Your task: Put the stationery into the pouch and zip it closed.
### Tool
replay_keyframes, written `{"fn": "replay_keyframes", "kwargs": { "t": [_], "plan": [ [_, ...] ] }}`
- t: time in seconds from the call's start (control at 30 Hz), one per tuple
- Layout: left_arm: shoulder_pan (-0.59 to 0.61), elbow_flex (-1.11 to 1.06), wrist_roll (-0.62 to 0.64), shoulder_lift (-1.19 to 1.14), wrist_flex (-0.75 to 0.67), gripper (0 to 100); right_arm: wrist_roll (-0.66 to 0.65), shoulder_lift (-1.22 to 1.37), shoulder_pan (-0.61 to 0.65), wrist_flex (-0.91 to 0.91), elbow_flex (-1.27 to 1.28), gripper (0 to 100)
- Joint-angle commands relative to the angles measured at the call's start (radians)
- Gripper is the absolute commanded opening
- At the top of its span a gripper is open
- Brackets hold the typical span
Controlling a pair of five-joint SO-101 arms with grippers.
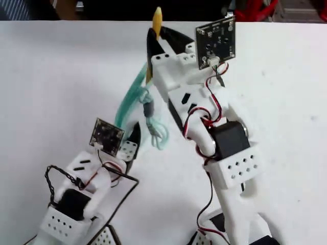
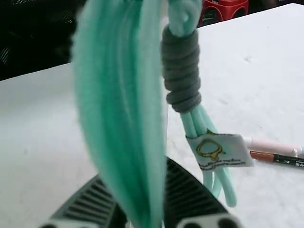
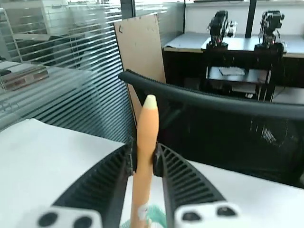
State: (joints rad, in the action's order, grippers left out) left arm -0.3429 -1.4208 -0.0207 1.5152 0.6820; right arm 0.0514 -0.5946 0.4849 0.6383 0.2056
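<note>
1. We found the left gripper (image 1: pixel 132 142) clamped on the teal pouch (image 1: pixel 126 102), which stretched toward 12 o'clock from it.
2. The right gripper (image 1: pixel 157 37) pinched an orange pen (image 1: pixel 157 18), tip toward 12 o'clock.

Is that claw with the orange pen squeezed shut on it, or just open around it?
Shut on it: the jaws of the right gripper press both sides of the orange pen, with no gap showing.

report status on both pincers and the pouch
Left pincer shut on teal pouch. Right pincer shut on orange pen, next to pouch. Two pens on table.
</note>
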Motion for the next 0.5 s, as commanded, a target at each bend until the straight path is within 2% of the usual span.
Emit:
{"fn": "replay_keyframes", "kwargs": {
  "t": [0.0,0.23,0.47],
  "plan": [
    [0.007,0.006,-0.012,0.015,-0.032,6,0.069,-0.007,0.018,0.030,-0.008,1.7],
    [0.007,0.006,-0.012,0.015,-0.032,6,0.140,-0.002,0.024,0.079,-0.009,1.7],
    [0.007,0.006,-0.012,0.015,-0.032,6,0.143,0.004,0.024,0.220,-0.002,1.7]
  ]
}}
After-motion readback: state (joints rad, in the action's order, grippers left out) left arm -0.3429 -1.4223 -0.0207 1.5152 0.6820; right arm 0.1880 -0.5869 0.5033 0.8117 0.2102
